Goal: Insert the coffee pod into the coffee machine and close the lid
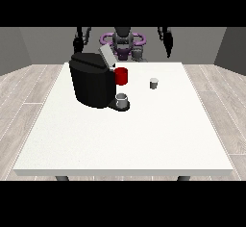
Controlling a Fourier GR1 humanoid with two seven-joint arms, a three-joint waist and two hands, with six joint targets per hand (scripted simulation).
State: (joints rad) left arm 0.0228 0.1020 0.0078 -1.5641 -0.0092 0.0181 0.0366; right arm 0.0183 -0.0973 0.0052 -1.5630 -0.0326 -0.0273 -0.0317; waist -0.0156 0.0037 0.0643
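the hand at the view's left [76,43] hangs above the table's [125,139] far edge; its finger state i cannot tell. the black coffee machine [91,81] stands with its lid [106,56] raised, its red pod holder under the lid and a gray cup [122,99] on its tray. the small coffee pod [153,82] sits on the table, well apart from both hands. the hand at the view's right [168,45] hangs raised too, fingers unreadable.

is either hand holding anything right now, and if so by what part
Nothing is held. The hand at the view's left and the hand at the view's right both hang above the table's far edge, apart from the coffee pod and the coffee machine.
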